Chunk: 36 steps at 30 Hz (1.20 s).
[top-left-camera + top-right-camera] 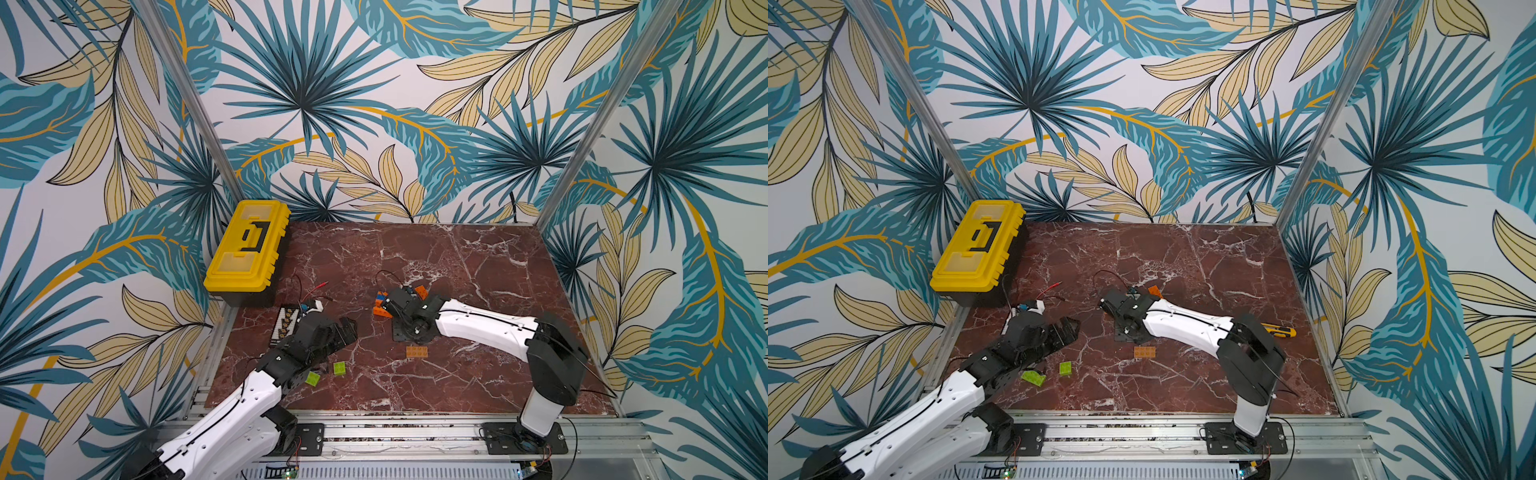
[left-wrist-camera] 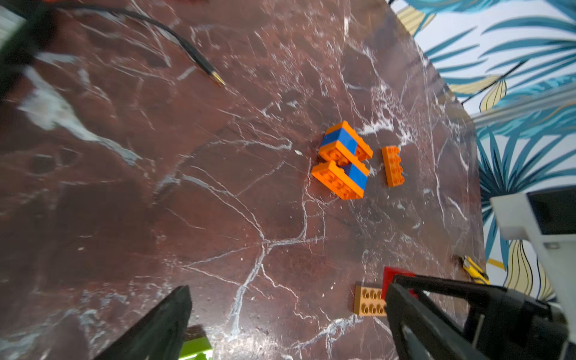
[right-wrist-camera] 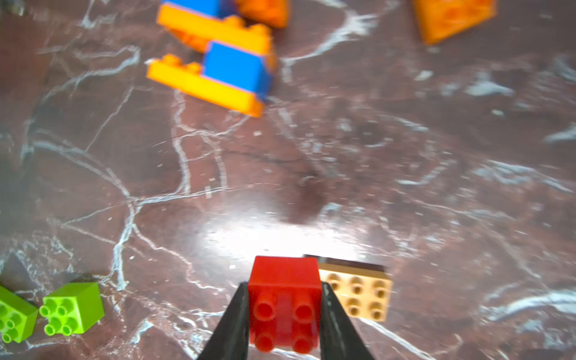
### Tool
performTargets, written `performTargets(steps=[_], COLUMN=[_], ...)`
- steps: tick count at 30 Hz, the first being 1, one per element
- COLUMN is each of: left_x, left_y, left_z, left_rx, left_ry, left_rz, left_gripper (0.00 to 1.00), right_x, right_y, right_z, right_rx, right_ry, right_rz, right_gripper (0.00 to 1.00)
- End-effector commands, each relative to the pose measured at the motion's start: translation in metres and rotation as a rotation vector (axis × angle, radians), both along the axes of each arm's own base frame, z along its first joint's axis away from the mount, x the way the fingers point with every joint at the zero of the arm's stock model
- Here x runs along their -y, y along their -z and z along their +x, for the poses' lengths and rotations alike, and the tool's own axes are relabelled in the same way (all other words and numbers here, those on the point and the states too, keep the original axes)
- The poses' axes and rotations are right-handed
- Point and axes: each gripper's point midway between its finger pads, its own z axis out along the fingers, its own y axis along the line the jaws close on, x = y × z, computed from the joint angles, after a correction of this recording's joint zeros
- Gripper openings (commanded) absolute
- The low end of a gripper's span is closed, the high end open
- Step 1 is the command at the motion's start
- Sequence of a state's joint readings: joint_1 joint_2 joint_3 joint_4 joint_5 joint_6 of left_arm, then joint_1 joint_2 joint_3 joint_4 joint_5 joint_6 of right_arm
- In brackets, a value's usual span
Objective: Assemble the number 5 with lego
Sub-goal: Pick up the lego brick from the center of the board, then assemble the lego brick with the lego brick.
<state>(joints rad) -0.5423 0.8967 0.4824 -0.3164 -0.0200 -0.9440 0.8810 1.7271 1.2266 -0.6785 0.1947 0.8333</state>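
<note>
Left gripper, jaws spread, hangs near two green bricks. Right gripper pinches a red brick just beside the tan brick; red clears the table. Step in hand, probably: picking red for the orange-blue stack farther off. Next: reach forward, align studs, press down. Right arm stretches low, wrist pitched downward.
</note>
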Motion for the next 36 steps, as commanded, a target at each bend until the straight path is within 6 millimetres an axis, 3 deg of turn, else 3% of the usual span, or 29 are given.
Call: performTargets(steps=[1,7,11,36], left_x=[0.042,0.092,0.11,0.11], left_y=[-0.02,-0.014,-0.011,-0.003], left_z=[0.011,0.016,0.017,0.017], left_rx=[0.047,0.026,0.016,-0.017], left_ry=[0.157,0.279,0.314,0.313], left_rz=[-0.071,-0.046,-0.069,-0.04], left_gripper=[1.0,1.0,1.0,1.0], right_x=[0.028,0.045,0.044,0.039], right_y=[0.018,0.026,0.028,0.046], right_z=[-0.008,-0.021,-0.022,-0.029], right_rx=[-0.023,-0.047,-0.055,-0.12], right_ry=[0.087,0.123,0.121,0.081], right_rz=[0.002,0.017,0.02,-0.031], right_gripper=[0.32,0.32,0.32,0.32])
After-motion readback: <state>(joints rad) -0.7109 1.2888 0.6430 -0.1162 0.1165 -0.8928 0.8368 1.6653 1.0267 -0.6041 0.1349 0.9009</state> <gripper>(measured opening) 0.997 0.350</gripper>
